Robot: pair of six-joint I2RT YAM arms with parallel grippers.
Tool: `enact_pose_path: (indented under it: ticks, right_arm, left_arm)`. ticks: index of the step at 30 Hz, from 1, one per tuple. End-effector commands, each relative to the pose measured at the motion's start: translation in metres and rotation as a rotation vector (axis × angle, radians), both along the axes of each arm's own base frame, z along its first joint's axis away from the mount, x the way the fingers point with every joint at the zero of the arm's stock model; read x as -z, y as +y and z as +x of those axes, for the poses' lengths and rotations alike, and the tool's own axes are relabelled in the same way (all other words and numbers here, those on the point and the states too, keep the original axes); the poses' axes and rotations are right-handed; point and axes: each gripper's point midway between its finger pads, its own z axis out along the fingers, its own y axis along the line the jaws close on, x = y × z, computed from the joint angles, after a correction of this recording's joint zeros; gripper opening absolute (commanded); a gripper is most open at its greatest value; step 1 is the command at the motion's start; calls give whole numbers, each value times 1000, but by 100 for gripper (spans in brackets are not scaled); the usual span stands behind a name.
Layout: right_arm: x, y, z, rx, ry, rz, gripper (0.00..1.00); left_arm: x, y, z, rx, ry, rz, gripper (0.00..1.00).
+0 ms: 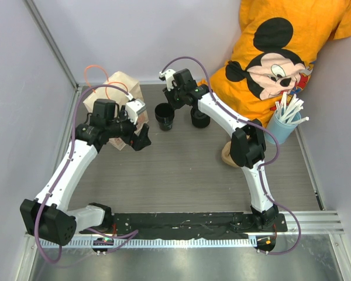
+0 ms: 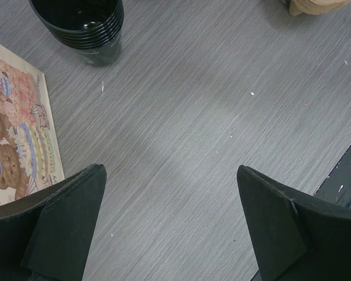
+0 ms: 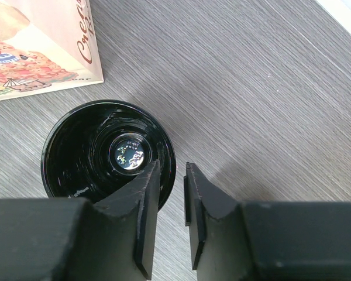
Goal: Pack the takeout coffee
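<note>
Partly behind right hand (image 3: 171,219), empty black cup (image 3: 82,152).

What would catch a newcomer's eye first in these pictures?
The orange Mickey Mouse shirt draped in the far right corner stands out most. At the far middle, the right gripper sets its nearly closed jaws astride the rim of the open black cup. The left gripper hangs wide open beside the brown paper bag at far left.
</note>
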Motion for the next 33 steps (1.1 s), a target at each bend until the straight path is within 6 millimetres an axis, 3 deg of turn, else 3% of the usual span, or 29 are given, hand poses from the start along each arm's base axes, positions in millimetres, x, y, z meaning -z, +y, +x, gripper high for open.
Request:
enact_pose_path:
  ticks: [1,9,17,27,33]
  right_arm:
    - [-24,4,1,-10,-53,33,30]
    - [-17,5,1,-13,-41,26,24]
    - [-21,6,1,-12,-50,32,18]
    - [-25,7,-1,-21,-45,47,2]
    - [-29,8,-2,-22,-45,59,1]
  left_arm:
    - [-10,-3,5,5,-34,-30,100]
    - [-10,-4,5,5,-31,-29,100]
    - [-8,-3,5,4,-30,-27,100]
    - [-8,-3,5,4,-33,-28,100]
    - [-8,-3,5,3,-32,-27,100]
